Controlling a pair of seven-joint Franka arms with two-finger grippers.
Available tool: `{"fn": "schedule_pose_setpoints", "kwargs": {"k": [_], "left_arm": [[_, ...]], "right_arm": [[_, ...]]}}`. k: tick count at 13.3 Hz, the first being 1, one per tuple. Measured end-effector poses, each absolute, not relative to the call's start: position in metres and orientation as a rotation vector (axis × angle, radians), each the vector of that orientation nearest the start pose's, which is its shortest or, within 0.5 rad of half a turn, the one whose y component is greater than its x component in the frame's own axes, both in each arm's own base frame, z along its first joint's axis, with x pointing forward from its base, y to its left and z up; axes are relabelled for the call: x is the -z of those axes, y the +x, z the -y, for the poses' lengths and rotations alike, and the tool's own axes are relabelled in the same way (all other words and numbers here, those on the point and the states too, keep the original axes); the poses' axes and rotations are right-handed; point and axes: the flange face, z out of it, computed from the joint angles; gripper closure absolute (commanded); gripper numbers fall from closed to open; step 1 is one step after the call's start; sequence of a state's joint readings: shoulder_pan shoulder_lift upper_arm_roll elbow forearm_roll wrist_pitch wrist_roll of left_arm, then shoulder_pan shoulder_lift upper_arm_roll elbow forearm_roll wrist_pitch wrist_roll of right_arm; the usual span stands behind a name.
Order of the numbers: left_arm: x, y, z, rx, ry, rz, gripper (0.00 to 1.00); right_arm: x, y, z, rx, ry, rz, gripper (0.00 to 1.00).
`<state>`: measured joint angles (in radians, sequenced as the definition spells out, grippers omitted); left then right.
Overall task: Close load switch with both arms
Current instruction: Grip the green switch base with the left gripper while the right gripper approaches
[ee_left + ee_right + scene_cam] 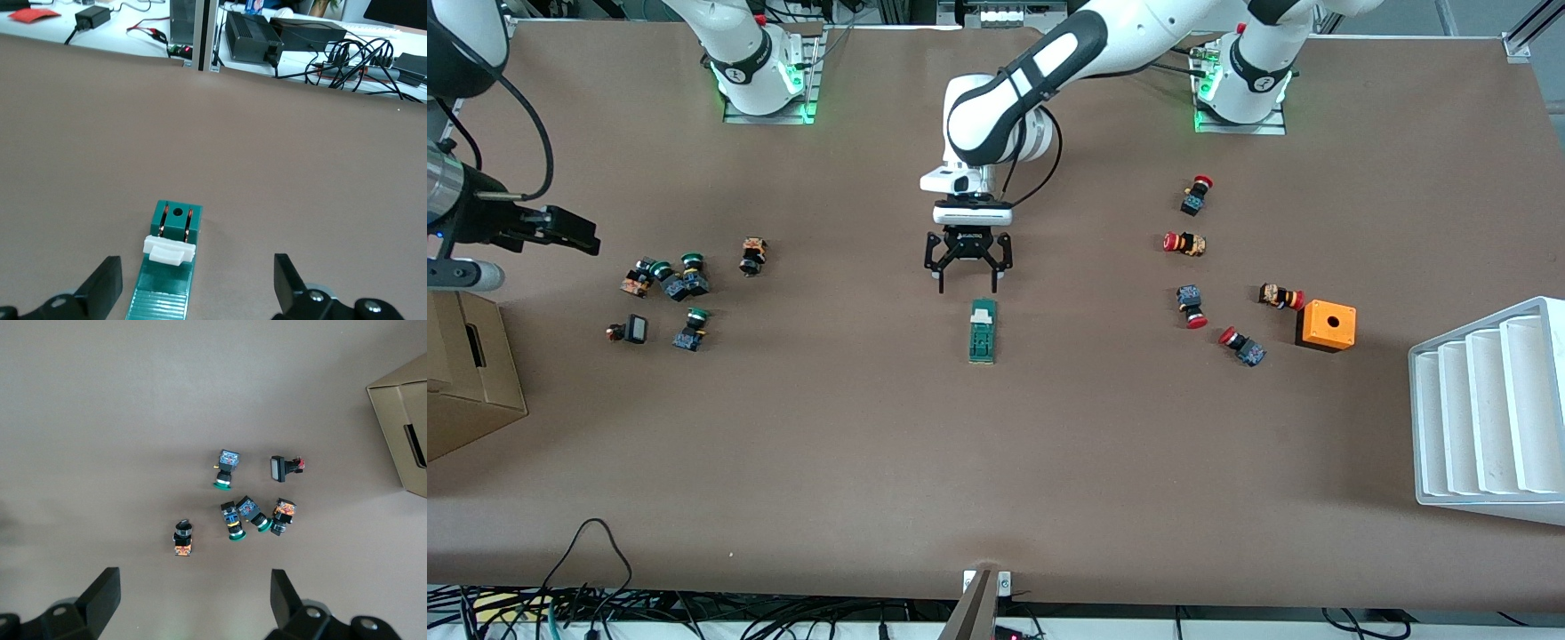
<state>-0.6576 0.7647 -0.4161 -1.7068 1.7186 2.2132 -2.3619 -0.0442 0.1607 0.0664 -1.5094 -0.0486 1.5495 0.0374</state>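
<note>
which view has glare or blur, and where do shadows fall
Front view: even light, green glow at both arm bases, soft shadow beside the orange box. Left wrist view: load switch sharp, open left gripper fingers slightly soft. Right wrist view: sharp, faint shadows under the buttons.

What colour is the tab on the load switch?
White, on the green load switch; the left wrist view shows it best.

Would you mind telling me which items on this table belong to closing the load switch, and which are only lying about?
Belongs to the job:
- load switch, mid-table
- left gripper, open, just above the switch
- right gripper, open, moving over the right arm's end of the table

Lying about:
- green-capped buttons
- red-capped buttons
- orange box
- cardboard box
- white rack
</note>
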Motion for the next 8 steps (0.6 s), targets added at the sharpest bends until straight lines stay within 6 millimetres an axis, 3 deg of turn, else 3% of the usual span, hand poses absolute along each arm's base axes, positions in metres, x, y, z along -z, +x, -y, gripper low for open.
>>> {"fn": "schedule_pose_setpoints", "kwargs": {"k": [5,8], "left_arm": [[-0.131,0.370,0.554,1.598,-2.785,0.112,0.00],[-0.112,0.369,0.550,1.654,-2.748,0.079,0.00]], "right_arm": [[-0.514,0.629,-0.047,-0.126,-3.133,-0.059,0.01],[-0.504,0.637,-0.067,-0.100,-3.115,-0.149,0.01]]}}
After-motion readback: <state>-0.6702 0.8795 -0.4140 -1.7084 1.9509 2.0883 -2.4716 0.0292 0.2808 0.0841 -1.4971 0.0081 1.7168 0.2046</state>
